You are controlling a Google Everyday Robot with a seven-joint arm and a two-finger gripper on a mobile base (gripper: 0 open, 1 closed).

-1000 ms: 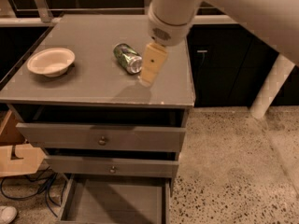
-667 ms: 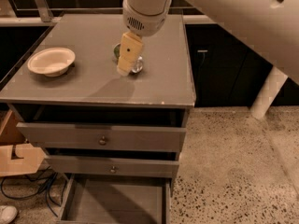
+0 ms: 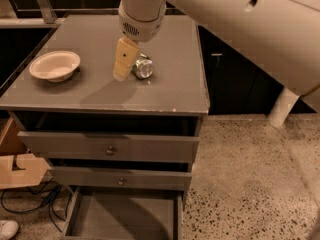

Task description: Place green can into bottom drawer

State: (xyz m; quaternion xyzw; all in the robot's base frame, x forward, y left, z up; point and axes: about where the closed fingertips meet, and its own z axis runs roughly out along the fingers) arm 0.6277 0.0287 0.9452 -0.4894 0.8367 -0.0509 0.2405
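Observation:
The green can lies on its side on the grey cabinet top, its silver end facing me. My gripper hangs from the white arm and comes down just at the can's left side, covering part of it. The bottom drawer is pulled out at the base of the cabinet, showing a bare grey floor and side walls.
A cream bowl sits at the left of the cabinet top. The two upper drawers with round knobs stand slightly ajar. A cardboard box, cables and a white shoe lie on the floor left. A white post stands right.
My gripper has moved left, from the can's right side across to its left side. The can has stayed where it was on the cabinet top.

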